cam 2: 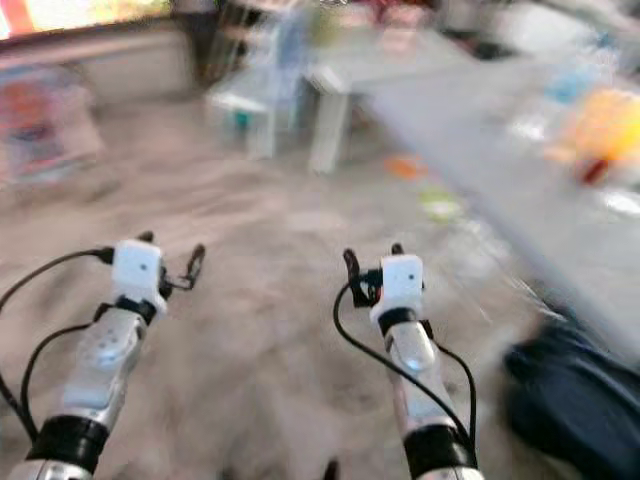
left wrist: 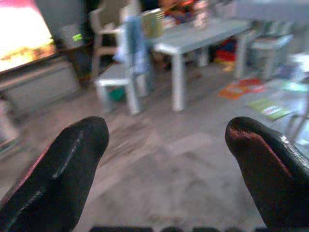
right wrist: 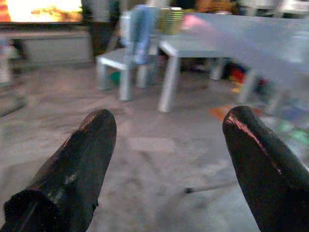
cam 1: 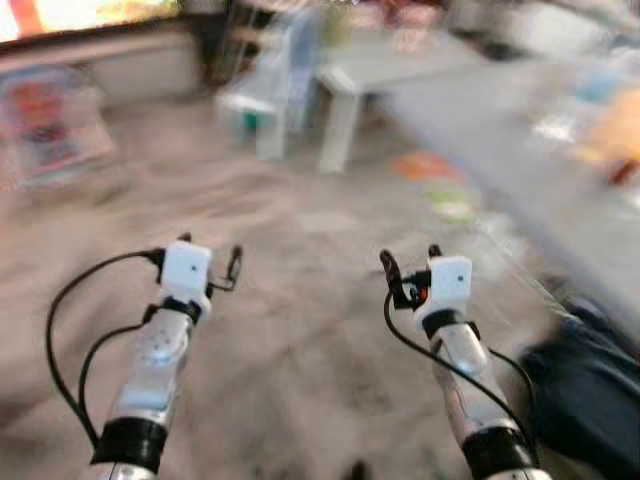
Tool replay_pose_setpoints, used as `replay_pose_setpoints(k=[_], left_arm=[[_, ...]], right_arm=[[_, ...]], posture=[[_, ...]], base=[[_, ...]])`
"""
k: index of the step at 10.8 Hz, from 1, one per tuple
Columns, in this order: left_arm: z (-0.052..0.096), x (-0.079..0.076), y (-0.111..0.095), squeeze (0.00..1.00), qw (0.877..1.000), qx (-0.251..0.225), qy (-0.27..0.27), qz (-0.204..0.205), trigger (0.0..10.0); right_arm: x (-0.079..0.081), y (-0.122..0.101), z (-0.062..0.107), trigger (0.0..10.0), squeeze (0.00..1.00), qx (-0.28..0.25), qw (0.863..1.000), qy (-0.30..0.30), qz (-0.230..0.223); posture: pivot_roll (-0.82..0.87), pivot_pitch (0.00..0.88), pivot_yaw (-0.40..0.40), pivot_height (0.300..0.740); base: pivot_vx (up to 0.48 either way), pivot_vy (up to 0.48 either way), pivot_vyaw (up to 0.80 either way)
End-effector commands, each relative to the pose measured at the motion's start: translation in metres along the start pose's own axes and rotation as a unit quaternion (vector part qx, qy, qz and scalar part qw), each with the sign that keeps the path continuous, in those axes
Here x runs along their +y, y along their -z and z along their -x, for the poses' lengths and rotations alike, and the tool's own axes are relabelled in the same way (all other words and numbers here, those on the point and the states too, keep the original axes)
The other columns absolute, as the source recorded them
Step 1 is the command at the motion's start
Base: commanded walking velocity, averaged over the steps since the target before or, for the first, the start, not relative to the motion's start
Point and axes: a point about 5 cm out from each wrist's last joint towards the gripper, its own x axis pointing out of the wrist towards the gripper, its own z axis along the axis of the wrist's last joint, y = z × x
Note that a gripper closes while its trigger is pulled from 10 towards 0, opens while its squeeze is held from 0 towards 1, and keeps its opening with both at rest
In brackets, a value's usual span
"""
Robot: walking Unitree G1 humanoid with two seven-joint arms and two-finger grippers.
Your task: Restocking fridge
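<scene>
Two empty pincers, left pincer (left wrist: 164, 159) and right pincer (right wrist: 166, 159) spread wide, grey marbled floor (cam 1: 300, 330), white table (left wrist: 203, 41)

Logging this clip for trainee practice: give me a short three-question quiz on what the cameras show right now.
1. True or false: the left gripper holds a bottle.
2. What stands beside the small white table? A) a white chair B) a ladder
3. Fill in: the right gripper is held above the grey ____.

Key: 1. false, both grippers are open and hold nothing. 2. A, the white chair. 3. floor.
</scene>
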Motion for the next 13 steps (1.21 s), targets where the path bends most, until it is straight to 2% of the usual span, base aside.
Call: replay_pose_setpoints(k=[1, 2, 3, 4, 6, 8, 10, 11, 13], left_arm=[[-0.001, -0.01, -0.003, 0.0, 1.0, -0.004, 0.013, 0.004, 10.0], [-0.003, -0.006, -0.004, 0.0, 1.0, -0.007, 0.009, 0.004, 10.0], [-0.009, 0.003, -0.011, 0.0, 1.0, -0.019, -0.005, 0.012, 10.0], [-0.01, 0.005, -0.014, 0.0, 1.0, -0.026, -0.005, 0.015, 10.0], [-0.005, 0.006, -0.016, 0.0, 0.998, -0.034, -0.016, 0.045, 10.0], [0.001, 0.008, -0.02, 0.0, 0.996, -0.044, -0.033, 0.069, 10.0], [-0.002, 0.006, -0.02, 0.0, 0.996, -0.045, -0.025, 0.068, 10.0], [-0.002, 0.004, -0.025, 0.0, 0.996, -0.056, -0.021, 0.071, 10.0], [-0.002, 0.005, -0.025, 0.0, 0.996, -0.053, -0.028, 0.067, 10.0]], right_arm=[[-0.011, -0.001, 0.002, 10.0, 0.0, 0.0, 1.0, 0.013, 0.01], [-0.01, -0.007, 0.001, 10.0, 0.0, -0.01, 1.0, 0.019, 0.001], [-0.005, -0.025, -0.003, 10.0, 0.0, -0.046, 0.999, 0.019, -0.004], [-0.004, -0.033, -0.004, 10.0, 0.0, -0.065, 0.998, 0.016, 0.007], [-0.01, -0.049, 0.0, 10.0, 0.0, -0.1, 0.994, 0.035, 0.016], [-0.021, -0.05, 0.011, 10.0, 0.0, -0.091, 0.994, 0.065, -0.004], [-0.019, -0.049, 0.011, 10.0, 0.0, -0.087, 0.994, 0.062, -0.002], [-0.019, -0.051, 0.01, 10.0, 0.0, -0.084, 0.995, 0.062, -0.005], [-0.018, -0.051, 0.009, 10.0, 0.0, -0.081, 0.995, 0.056, -0.002]], posture=[[0.11, 0.06, -0.055, 0.74], [0.11, 0.062, -0.057, 0.74], [0.11, 0.06, -0.059, 0.74], [0.1, 0.06, -0.058, 0.74], [0.1, 0.058, -0.053, 0.74], [0.08, 0.056, -0.055, 0.74], [0.07, 0.05, -0.052, 0.74], [0.07, 0.049, -0.051, 0.74], [0.08, 0.05, -0.056, 0.74]], base=[[0.48, 0.0, -0.8], [0.48, 0.0, -0.8], [0.48, 0.0, -0.8], [0.472, 0.0, -0.8], [0.467, 0.0, -0.8], [0.433, 0.0, -0.8], [0.412, 0.246, -0.75], [0.409, 0.251, 0.0], [0.0, 0.0, 0.0]])
